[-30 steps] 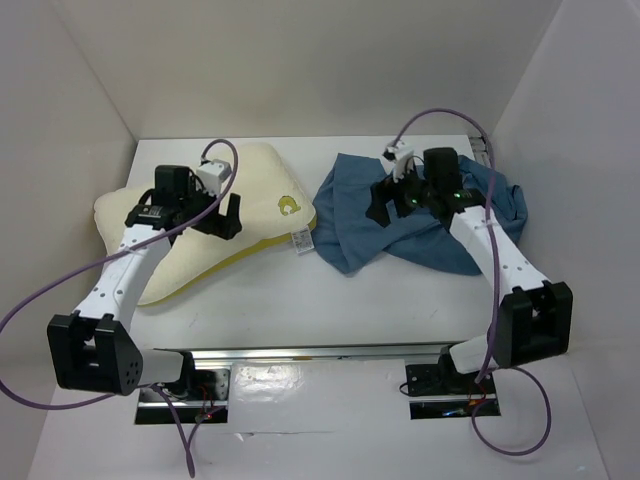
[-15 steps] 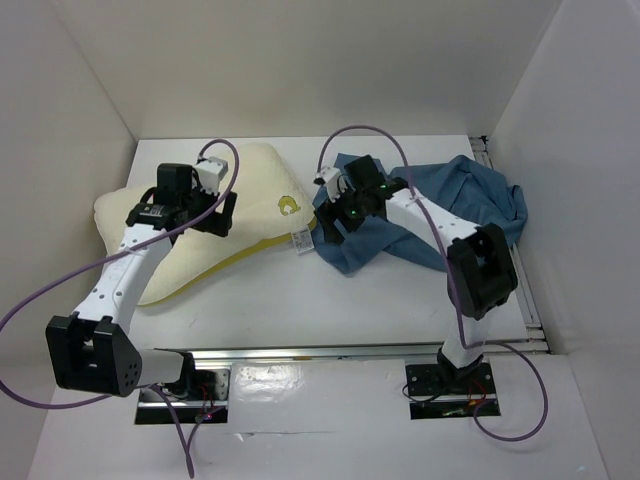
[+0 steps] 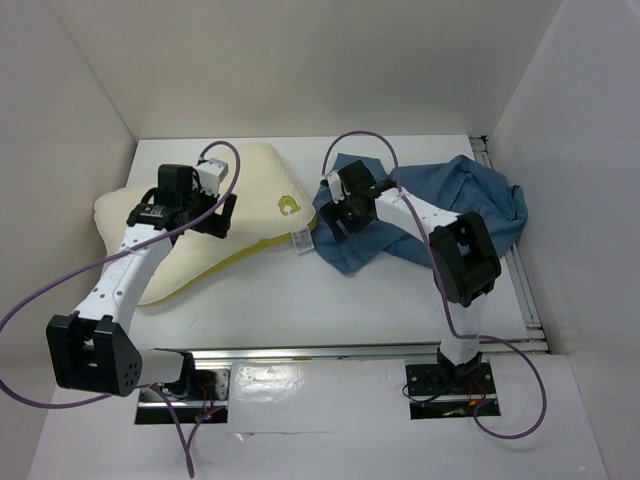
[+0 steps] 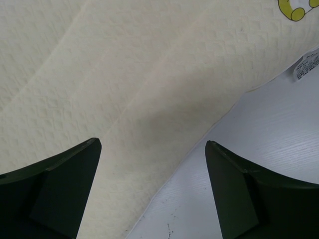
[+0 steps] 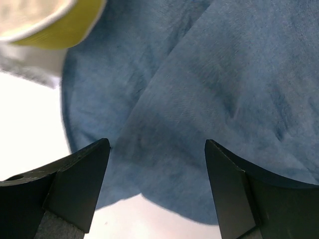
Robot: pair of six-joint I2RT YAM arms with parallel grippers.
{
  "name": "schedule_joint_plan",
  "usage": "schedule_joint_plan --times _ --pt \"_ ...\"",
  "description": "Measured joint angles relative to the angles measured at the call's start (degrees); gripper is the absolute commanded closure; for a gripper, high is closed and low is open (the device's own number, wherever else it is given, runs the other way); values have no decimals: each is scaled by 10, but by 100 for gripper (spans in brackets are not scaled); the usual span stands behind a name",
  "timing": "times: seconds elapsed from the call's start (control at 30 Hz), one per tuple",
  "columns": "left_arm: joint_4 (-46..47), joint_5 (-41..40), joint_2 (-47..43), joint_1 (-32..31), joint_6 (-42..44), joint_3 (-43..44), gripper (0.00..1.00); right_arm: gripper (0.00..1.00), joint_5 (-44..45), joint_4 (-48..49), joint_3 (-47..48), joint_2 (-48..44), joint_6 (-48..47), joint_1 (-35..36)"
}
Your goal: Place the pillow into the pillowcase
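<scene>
pillow (image 3: 262, 185): lies bare on the worktop (image 3: 330, 300) at 10 o'clock, logo and tag end pointing to 3 o'clock, no cloth over it
pillowcase (image 3: 455, 195): crumpled heap at 2 o'clock, its 9 o'clock end just beside the pillow's tag corner; you can't tell where the mouth is
left pincer (image 3: 213, 217): jaws wide apart, hovers over the pillow's near edge, holds nothing
right pincer (image 3: 345, 216): jaws apart over the pillowcase's 9 o'clock end, cloth below, not pinched
done: nothing, pillow fully outside the case
left for you: grip the case, open its mouth, feed the pillow in, pull cloth over it
</scene>
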Motion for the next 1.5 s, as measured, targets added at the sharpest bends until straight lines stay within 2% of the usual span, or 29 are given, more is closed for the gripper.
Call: schedule_joint_plan --times 0.13,0.23,0.27,0.3,0.37,0.43,0.53,0.57,0.7,0.8,1.17,1.27,1.5 --pt "0 0 3 0 0 0 0 17 12 -1 15 38 7 -3" --pt "0 0 7 0 0 0 0 25 11 -3 16 60 11 -4" --pt "0 0 9 0 0 0 0 29 11 -3 16 64 11 -4" --pt "0 0 10 0 0 0 0 42 11 -4 17 67 12 -5" --pt "0 0 12 0 0 0 0 56 12 -5 22 69 13 -7" --pt "0 0 15 0 0 0 0 66 11 -5 30 69 18 -13" --pt "0 0 16 0 0 0 0 63 6 -3 42 69 23 -28" --pt "0 0 16 0 0 0 0 56 5 -2 44 69 23 -35" --pt "2 0 20 0 0 0 0 42 -11 -3 45 68 18 -60" --pt "6 1 28 0 0 0 0 35 -35 -5 45 61 11 -74" --pt "9 5 50 0 0 0 0 37 -122 -18 87 54 11 -80" --pt "9 5 53 0 1 0 0 41 -128 -19 105 61 11 -79" --pt "9 5 54 0 2 0 0 41 -122 -40 122 116 10 -79"
